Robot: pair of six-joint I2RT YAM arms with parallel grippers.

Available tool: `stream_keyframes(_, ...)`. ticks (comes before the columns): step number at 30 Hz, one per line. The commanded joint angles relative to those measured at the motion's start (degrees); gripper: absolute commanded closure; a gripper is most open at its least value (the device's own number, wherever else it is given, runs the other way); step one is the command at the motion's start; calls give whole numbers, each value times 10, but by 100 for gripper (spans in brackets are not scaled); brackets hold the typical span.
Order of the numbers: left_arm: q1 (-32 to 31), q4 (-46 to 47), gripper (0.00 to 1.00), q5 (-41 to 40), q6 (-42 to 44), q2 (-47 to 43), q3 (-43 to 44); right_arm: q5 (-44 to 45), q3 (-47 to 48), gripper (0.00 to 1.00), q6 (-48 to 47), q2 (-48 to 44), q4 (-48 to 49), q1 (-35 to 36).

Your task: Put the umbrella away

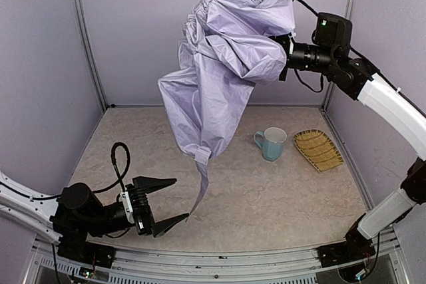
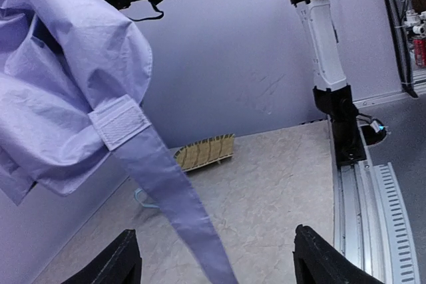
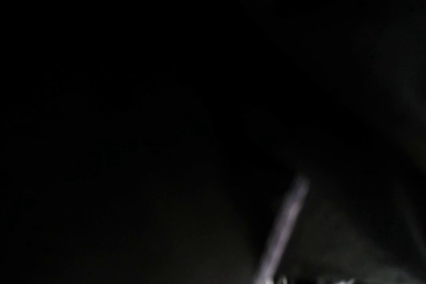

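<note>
The pale lavender umbrella (image 1: 223,64) hangs loose and crumpled high above the table from my right gripper (image 1: 283,51), whose fingers are buried in the fabric. Its handle is hidden. The right wrist view is almost black, covered by fabric. A long strap (image 1: 201,184) with a Velcro tab (image 2: 120,121) dangles from the umbrella (image 2: 60,78) to well above the table. My left gripper (image 1: 166,201) is open low at the near left, and the strap (image 2: 180,211) hangs between its spread fingers (image 2: 123,257) without touching them.
A light blue mug (image 1: 271,143) stands right of centre on the table, and a woven bamboo tray (image 1: 318,149) lies beside it at the right wall. The tray (image 2: 205,152) also shows in the left wrist view. Lavender walls close in the back and sides.
</note>
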Motion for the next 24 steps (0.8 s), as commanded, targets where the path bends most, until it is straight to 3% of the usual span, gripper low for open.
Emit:
stream_keyframes(1,14,-44,22,145,-40,-79,-23,-82,29,100,-43,0,-32,-4)
stream_keyframes(6,59,-16,22,208,-88,-103,-48,-88,46,100,-35,13,-39,-4)
stream_keyframes(15,142,131,23,222,-107,96,-12,-108,61,100,-7,21,-30,-4)
stream_keyframes(24,178,121,21,287,-85,207,61,-115,56,100,1,19,-33,-3)
